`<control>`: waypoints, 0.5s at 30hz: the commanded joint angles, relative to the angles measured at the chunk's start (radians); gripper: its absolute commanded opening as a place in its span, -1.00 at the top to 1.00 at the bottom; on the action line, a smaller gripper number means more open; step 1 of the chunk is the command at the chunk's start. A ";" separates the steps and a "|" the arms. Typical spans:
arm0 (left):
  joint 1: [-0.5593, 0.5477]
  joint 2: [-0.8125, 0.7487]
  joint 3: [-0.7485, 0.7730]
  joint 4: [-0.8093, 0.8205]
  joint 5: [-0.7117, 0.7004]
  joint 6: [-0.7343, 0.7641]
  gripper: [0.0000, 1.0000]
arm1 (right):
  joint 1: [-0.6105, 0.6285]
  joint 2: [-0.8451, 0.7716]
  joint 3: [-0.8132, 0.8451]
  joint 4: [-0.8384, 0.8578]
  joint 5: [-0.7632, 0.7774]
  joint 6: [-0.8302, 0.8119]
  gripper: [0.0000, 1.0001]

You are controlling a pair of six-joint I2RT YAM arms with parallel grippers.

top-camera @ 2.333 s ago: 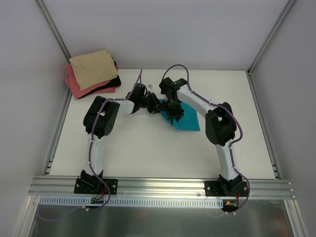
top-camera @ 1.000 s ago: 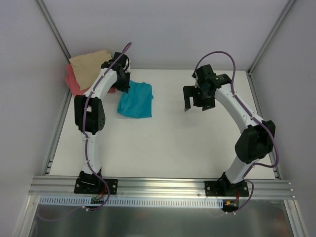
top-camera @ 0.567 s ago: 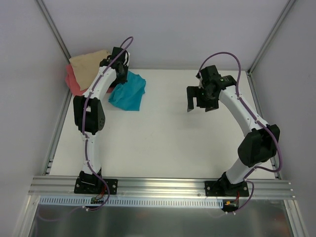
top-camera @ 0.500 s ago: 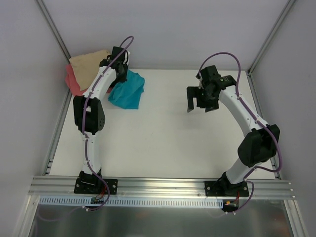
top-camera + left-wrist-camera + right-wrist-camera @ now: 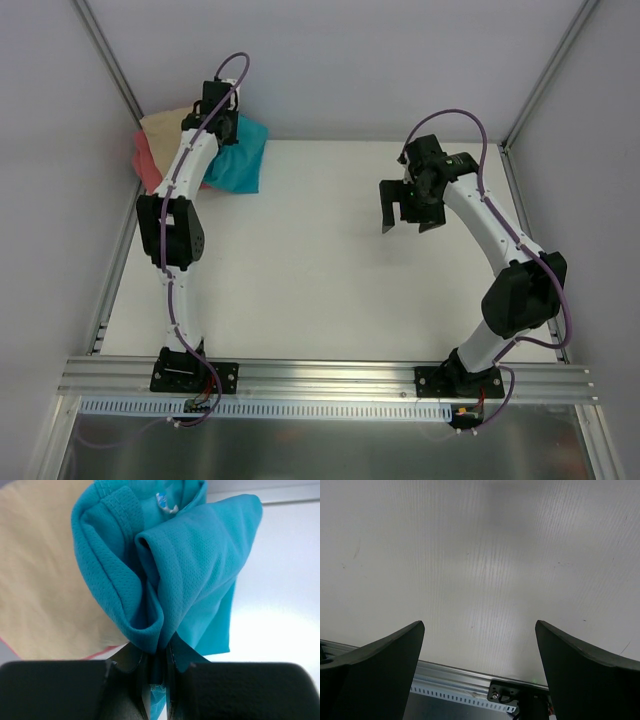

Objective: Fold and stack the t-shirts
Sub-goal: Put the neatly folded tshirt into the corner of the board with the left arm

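Note:
My left gripper (image 5: 222, 128) is shut on a bunched edge of the folded teal t-shirt (image 5: 240, 160), which hangs at the back left over the edge of the stack. In the left wrist view the teal t-shirt (image 5: 175, 575) fills the middle, pinched in the left gripper (image 5: 156, 652), its white neck label (image 5: 165, 501) at the top. The tan t-shirt (image 5: 165, 128) lies on the coral-pink t-shirt (image 5: 146, 166); the tan t-shirt (image 5: 45, 580) spreads below and left of the teal one. My right gripper (image 5: 408, 221) hovers open over bare table, and in the right wrist view the right gripper (image 5: 479, 630) holds nothing.
Grey walls and aluminium posts (image 5: 108, 60) close in the white table (image 5: 330, 290) on three sides. A metal rail (image 5: 330, 382) with both arm bases runs along the near edge; the same rail (image 5: 470, 685) shows in the right wrist view.
My left gripper has carried the teal t-shirt back and left, up to the stack of tan and pink shirts. The right arm has moved up and to the right, its gripper now wide open.

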 commanded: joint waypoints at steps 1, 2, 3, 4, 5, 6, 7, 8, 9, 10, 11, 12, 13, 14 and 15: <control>0.028 -0.031 0.058 0.078 -0.045 0.032 1.00 | -0.005 -0.027 0.021 -0.053 0.022 -0.008 -0.99; 0.032 -0.026 0.063 0.093 -0.046 0.034 1.00 | -0.004 -0.027 0.021 -0.059 0.024 -0.008 -0.99; 0.039 -0.026 0.067 0.101 -0.053 0.032 1.00 | -0.004 -0.026 0.024 -0.062 0.027 -0.010 -0.99; 0.048 -0.022 0.080 0.114 -0.054 0.034 1.00 | -0.005 -0.023 0.024 -0.073 0.030 -0.011 -0.99; 0.052 -0.022 0.086 0.124 -0.054 0.034 1.00 | -0.005 -0.023 0.026 -0.079 0.033 -0.013 -0.99; 0.057 -0.022 0.089 0.133 -0.057 0.034 1.00 | -0.005 -0.020 0.029 -0.091 0.037 -0.016 -0.99; 0.065 -0.023 0.100 0.142 -0.056 0.037 1.00 | -0.004 -0.018 0.033 -0.094 0.041 -0.014 -0.99; 0.068 -0.022 0.107 0.150 -0.057 0.037 1.00 | -0.005 -0.017 0.035 -0.097 0.042 -0.016 -0.99; 0.072 -0.023 0.123 0.162 -0.056 0.035 1.00 | -0.004 -0.015 0.037 -0.106 0.045 -0.014 -0.99; 0.077 -0.025 0.129 0.170 -0.056 0.037 1.00 | -0.005 -0.014 0.041 -0.107 0.045 -0.016 -0.99; 0.086 -0.025 0.136 0.176 -0.054 0.034 1.00 | -0.004 -0.011 0.044 -0.110 0.045 -0.016 -0.99; 0.094 -0.022 0.158 0.177 -0.050 0.029 1.00 | -0.004 -0.008 0.047 -0.117 0.048 -0.016 -0.99; 0.100 -0.014 0.172 0.174 -0.042 0.026 1.00 | -0.005 -0.004 0.056 -0.120 0.048 -0.014 -0.99; 0.111 -0.011 0.186 0.170 -0.042 0.024 1.00 | -0.004 0.002 0.061 -0.123 0.048 -0.016 -0.99; 0.115 -0.011 0.193 0.168 -0.042 0.023 1.00 | -0.002 0.005 0.066 -0.131 0.048 -0.014 -0.99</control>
